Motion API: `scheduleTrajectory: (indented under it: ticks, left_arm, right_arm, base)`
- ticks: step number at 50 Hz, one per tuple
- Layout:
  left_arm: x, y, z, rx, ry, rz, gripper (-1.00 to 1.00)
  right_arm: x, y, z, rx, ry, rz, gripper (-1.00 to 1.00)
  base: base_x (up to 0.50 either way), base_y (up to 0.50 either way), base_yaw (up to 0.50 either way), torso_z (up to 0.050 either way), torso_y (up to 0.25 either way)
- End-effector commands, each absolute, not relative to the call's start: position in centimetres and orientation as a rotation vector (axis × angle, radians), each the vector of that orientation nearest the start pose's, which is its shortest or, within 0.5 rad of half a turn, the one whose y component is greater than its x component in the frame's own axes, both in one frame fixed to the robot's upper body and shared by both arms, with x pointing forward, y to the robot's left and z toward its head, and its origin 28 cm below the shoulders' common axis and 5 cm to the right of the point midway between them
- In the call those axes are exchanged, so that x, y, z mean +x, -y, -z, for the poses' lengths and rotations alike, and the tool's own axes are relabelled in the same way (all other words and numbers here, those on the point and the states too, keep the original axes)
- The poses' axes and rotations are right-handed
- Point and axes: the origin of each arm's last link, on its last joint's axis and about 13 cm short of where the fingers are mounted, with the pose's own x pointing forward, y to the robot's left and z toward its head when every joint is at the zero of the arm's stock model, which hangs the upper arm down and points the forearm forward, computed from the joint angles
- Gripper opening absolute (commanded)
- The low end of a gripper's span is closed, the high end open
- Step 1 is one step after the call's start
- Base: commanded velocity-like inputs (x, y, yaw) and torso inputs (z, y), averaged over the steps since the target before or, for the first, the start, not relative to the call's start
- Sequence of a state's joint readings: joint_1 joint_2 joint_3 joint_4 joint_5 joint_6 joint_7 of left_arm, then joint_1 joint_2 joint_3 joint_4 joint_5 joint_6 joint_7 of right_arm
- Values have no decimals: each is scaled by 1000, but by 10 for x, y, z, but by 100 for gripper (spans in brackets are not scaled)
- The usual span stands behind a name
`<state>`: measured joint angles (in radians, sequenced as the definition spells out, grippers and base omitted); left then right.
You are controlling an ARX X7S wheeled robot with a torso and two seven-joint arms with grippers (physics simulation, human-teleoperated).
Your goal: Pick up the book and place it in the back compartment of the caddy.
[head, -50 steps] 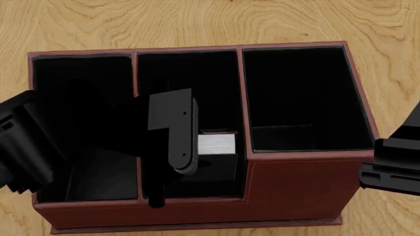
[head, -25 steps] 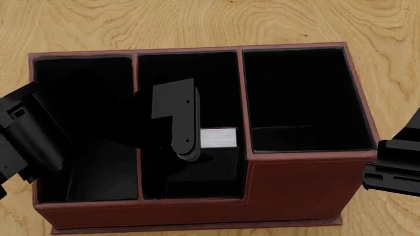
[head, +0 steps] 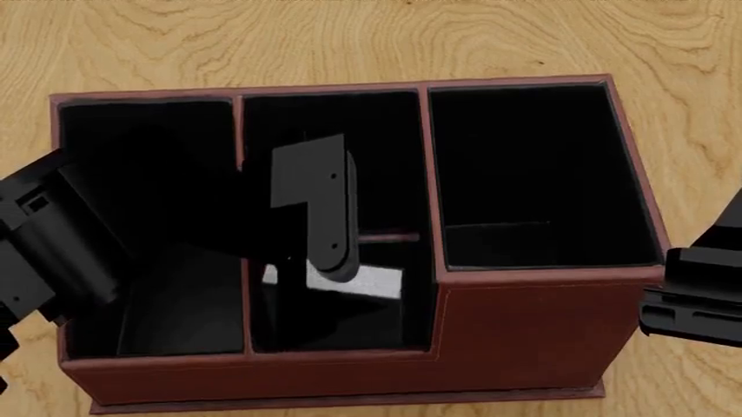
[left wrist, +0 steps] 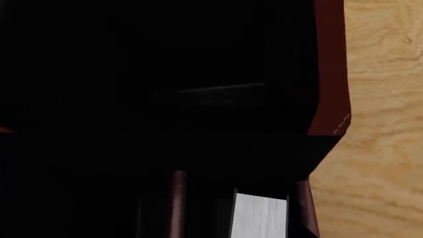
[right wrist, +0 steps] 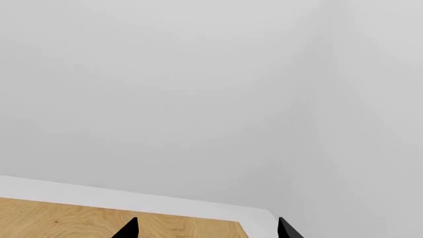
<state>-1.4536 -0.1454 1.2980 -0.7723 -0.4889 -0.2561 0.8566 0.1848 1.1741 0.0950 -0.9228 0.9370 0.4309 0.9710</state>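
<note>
The left gripper [head: 328, 261] hangs down inside the middle cell of the caddy [head: 522, 326], and the book [head: 374, 283] lies just below and a touch to the right of its fingertips, low in that same cell. Only the white page edge shows in the head view, tilted, with its long axis running across the cell from the left divider toward the right one. The left wrist view catches that same pale page block [left wrist: 259, 216] near the gripper, with dark lining all around. Can I call the jaws? No: one broad black finger [head: 330, 213] hides the gap, so how wide they stand, and whether they have any hold on the book, I cannot tell.

The right gripper [right wrist: 206, 229] is well apart, beyond the caddy's right wall, pointing out over the table [right wrist: 59, 218] at a blank wall; its two tips stand spread with nothing between them. So the left arm is the nearer one by far. The book looks to be lying inside the caddy, leaning rather than upright; whether this cell counts as the back one is not clear.
</note>
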Motion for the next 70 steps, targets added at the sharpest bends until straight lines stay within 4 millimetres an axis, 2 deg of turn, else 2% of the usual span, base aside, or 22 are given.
scheduleTrajectory:
  ticks: [1,16,29,41,51,70]
  left_arm:
    - [418,-153,-243,839,-241,1224,100]
    - [416,-153,-248,836,-231,1223,100]
    - [410,-160,-278,828,-175,1199,100]
    - [402,-164,-297,822,-129,1186,100]
    - [397,-170,-309,796,-91,1157,100]
    - [384,-186,-319,751,-37,1114,100]
  right_arm:
    - [164,180,-249,-279,482,305,100]
    - [162,181,-250,-278,484,307,100]
    - [160,180,-251,-274,492,307,100]
    - [159,180,-252,-270,499,303,100]
    - [159,179,-252,-269,502,299,100]
    - [161,175,-253,-263,506,285,100]
  base:
    - [0,0,0,0,0]
    - [0,0,0,0,0]
    - [0,0,0,0,0]
    - [0,0,0,0,0]
    - [0,0,0,0,0]
    - [0,0,0,0,0]
